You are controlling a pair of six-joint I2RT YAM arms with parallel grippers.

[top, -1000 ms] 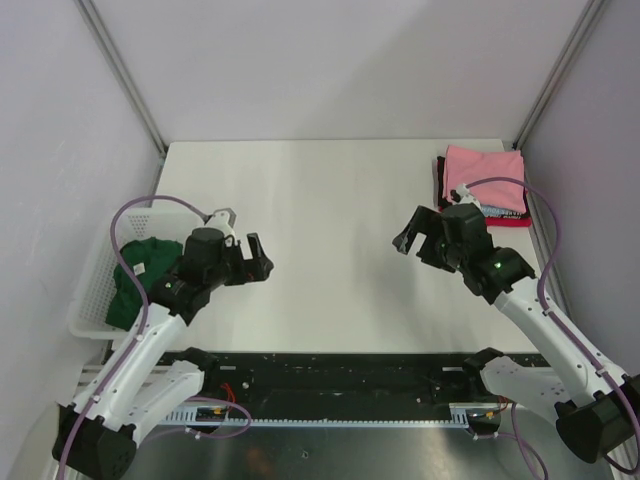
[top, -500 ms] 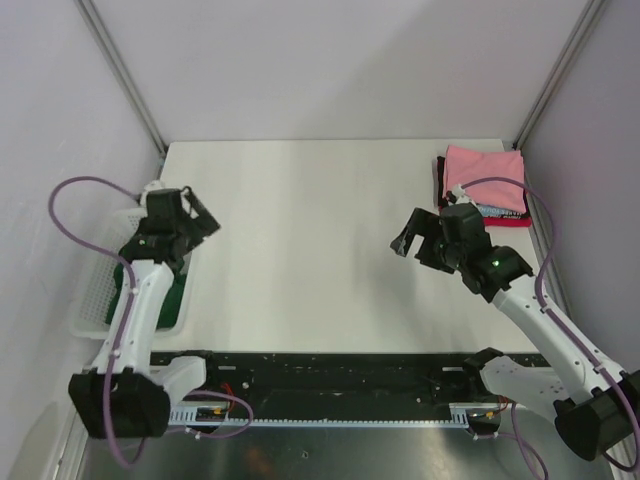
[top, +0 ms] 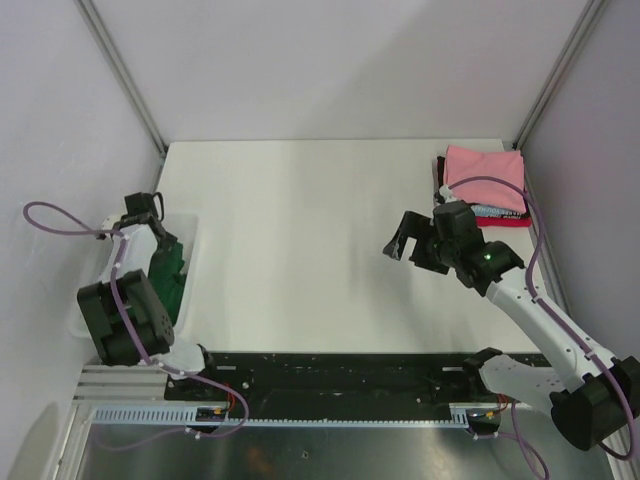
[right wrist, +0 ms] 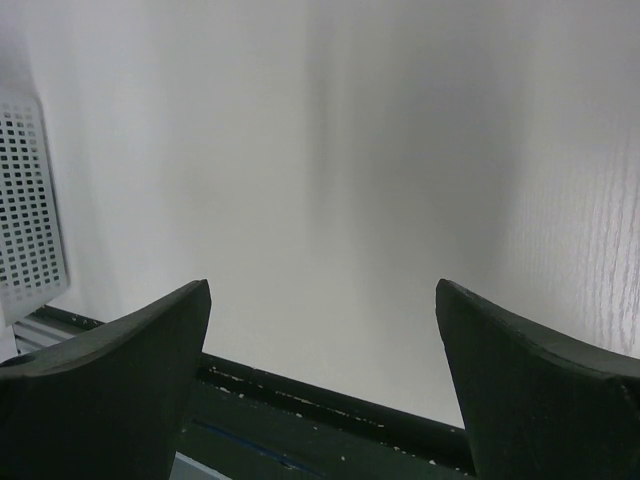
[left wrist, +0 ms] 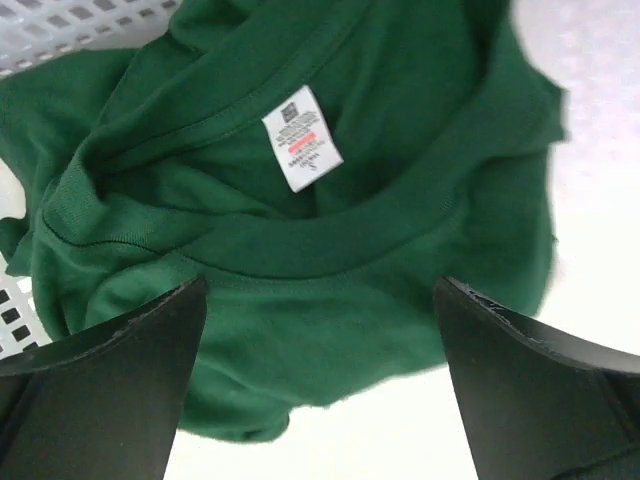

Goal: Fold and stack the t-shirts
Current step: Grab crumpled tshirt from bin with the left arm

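Note:
A dark green t-shirt (left wrist: 330, 230) lies crumpled in the white mesh basket (top: 188, 226) at the table's left edge, its neck label (left wrist: 302, 135) facing up. It also shows in the top view (top: 168, 275). My left gripper (top: 143, 212) hangs over the basket, open, just above the shirt's collar (left wrist: 320, 290), holding nothing. My right gripper (top: 400, 240) is open and empty above the bare table (right wrist: 322, 290). A folded stack sits at the far right: pink shirt (top: 485, 168) on top, a red one (top: 510, 221) and a black one (top: 441, 180) beneath.
The basket's mesh wall (left wrist: 60, 25) shows at the upper left of the left wrist view and at the left edge of the right wrist view (right wrist: 25, 200). The table's front edge with a black rail (right wrist: 330, 400) lies below the right gripper. Walls and corner posts enclose the table.
My left arm has swung from the table's left middle out over the basket and now points down at the green shirt. My right gripper has shifted slightly left.

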